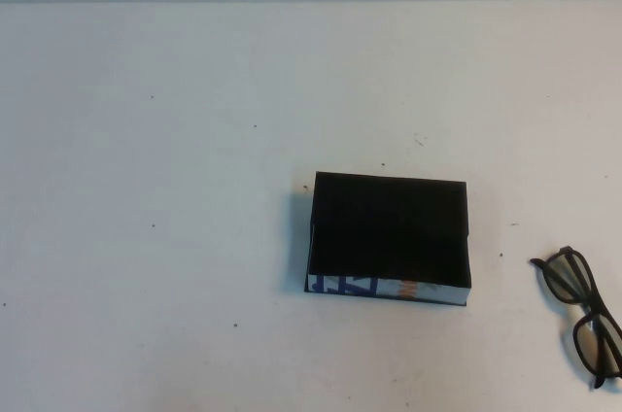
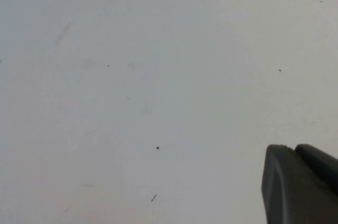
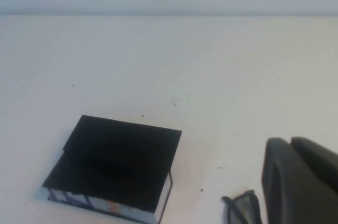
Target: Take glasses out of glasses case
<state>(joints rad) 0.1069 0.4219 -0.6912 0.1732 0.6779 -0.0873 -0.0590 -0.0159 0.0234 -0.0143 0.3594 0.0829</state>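
The glasses case (image 1: 389,232) is a shallow black box in the middle of the table, open side up, and its black inside holds nothing I can see. Its white wall with blue and orange marks faces me. The black glasses (image 1: 583,320) lie on the table to the right of the case, apart from it. The right wrist view shows the case (image 3: 113,160) and a corner of the glasses (image 3: 240,208) just beside my right gripper (image 3: 289,140), which is shut and empty. My left gripper (image 2: 293,148) is shut and empty over bare table. Neither gripper shows in the high view.
The white table (image 1: 146,188) runs back to a pale wall at the far edge. It carries small dark specks. The glasses lie close to the right edge of the high view.
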